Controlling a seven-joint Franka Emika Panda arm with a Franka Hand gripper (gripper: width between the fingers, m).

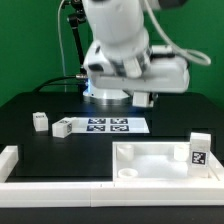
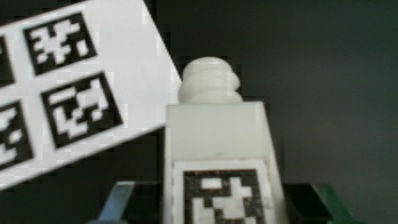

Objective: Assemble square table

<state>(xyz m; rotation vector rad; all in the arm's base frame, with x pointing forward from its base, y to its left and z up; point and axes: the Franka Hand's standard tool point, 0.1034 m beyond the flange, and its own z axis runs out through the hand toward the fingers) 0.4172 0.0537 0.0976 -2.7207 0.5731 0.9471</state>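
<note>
Arm [image 1: 130, 55] bent low, gripper [image 2: 226, 205] clamps leg [image 2: 222, 130] nr marker board [image 2: 71, 90].

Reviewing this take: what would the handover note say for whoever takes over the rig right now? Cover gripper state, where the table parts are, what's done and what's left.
Gripper: shut on the held leg, close to the marker board.
Tabletop: lies flat at the exterior view's right, rim up.
Loose legs: two on the table at the exterior view's left.
Upright leg: stands at the tabletop's right corner; cannot tell if it is screwed in.
Done: two legs picked up, at most one mounted.
Left: mount the held leg, then the two loose legs.
</note>
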